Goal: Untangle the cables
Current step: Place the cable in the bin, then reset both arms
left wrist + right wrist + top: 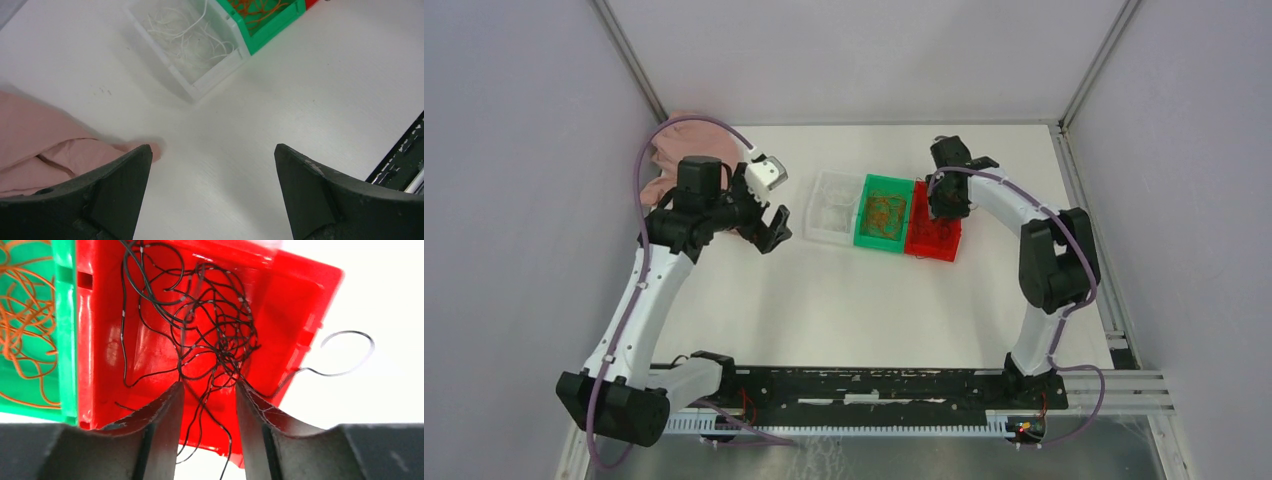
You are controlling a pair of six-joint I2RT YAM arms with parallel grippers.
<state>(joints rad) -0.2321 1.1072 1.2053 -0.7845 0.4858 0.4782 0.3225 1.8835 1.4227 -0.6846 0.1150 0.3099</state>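
Cables (200, 330) in red bin (285, 300), strands between right end effector's (209, 395) jaws

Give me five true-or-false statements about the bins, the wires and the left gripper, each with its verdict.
1. The black wires lie in the red bin. True.
2. The orange wires lie in the clear bin. False: they are in the green bin; the clear bin holds white wires.
3. The left gripper is shut on the pink cloth. False: its jaws stand wide open with nothing between them, and the cloth lies off to one side.
4. One black wire end reaches out past the red bin's rim, over the table. True.
5. The green bin sits between the clear bin and the red bin. True.
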